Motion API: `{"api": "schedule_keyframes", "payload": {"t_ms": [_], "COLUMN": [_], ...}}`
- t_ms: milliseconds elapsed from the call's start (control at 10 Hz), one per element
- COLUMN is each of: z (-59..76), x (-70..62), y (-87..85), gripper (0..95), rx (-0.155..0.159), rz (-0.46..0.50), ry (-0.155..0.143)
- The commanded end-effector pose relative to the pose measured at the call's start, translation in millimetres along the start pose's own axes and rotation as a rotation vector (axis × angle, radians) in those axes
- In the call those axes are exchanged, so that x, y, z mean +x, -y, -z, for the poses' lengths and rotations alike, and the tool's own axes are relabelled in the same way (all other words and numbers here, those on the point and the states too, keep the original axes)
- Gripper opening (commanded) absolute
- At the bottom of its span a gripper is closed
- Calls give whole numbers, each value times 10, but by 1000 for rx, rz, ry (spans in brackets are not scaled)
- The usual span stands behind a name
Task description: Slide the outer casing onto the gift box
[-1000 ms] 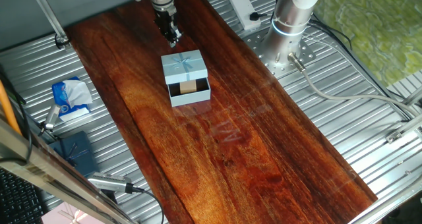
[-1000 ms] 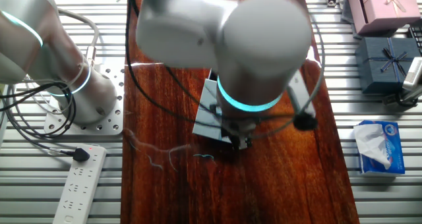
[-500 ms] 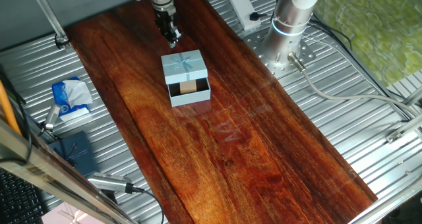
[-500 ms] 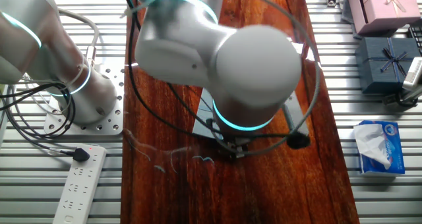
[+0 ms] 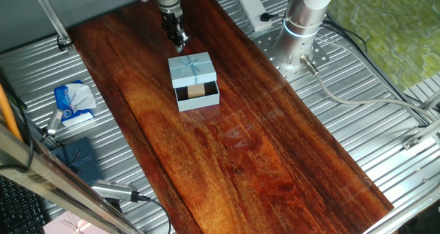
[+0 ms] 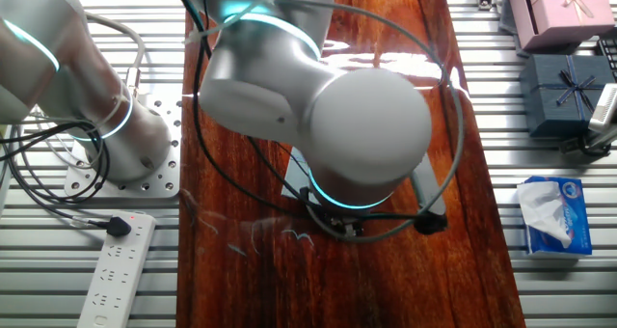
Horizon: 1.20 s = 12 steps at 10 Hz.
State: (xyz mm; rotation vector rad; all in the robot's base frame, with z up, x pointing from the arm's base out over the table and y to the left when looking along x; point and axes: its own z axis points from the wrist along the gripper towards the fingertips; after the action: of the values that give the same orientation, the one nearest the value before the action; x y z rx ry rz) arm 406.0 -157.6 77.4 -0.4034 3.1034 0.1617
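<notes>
The outer casing (image 5: 192, 69), a light-blue sleeve with a pale bow on top, sits on the wooden board (image 5: 261, 151). It partly covers the gift box (image 5: 199, 101), whose open end sticks out toward the near side and shows the tan block (image 5: 196, 91) on dark lining. My gripper (image 5: 181, 44) hangs point-down just behind the casing's far edge, fingers together and holding nothing. I cannot tell whether it touches the casing. In the other fixed view the arm's round housing (image 6: 357, 125) hides the gripper and most of the box. Only a pale-blue corner of the casing (image 6: 295, 177) shows.
A tissue packet (image 5: 72, 102), a dark navy box (image 5: 75, 158) and a pale pink box (image 6: 559, 5) lie on the metal slats beside the board. A power strip (image 6: 116, 270) and the arm's base (image 5: 302, 20) stand on the other side.
In the other fixed view the arm's housing has swung lower and farther from the camera. In the one fixed view the gripper, casing and gift box have hardly moved.
</notes>
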Motion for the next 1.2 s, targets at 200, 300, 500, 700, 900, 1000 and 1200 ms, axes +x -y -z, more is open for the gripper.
{"api": "schedule_keyframes", "payload": {"t_ms": [200, 300, 500, 700, 900, 1000, 1200], "z": [-46, -80, -106, -138, -184, -202, -242], "x": [-9, -7, 2, 13, 31, 36, 41], "y": [8, 16, 27, 40, 60, 65, 67], "gripper": [0, 0, 0, 0, 0, 0, 0], "rx": [-16, -18, -20, -20, -19, -18, -17], "rz": [1, 6, 10, 18, 30, 34, 39], "ry": [2, 5, 6, 8, 14, 15, 17]}}
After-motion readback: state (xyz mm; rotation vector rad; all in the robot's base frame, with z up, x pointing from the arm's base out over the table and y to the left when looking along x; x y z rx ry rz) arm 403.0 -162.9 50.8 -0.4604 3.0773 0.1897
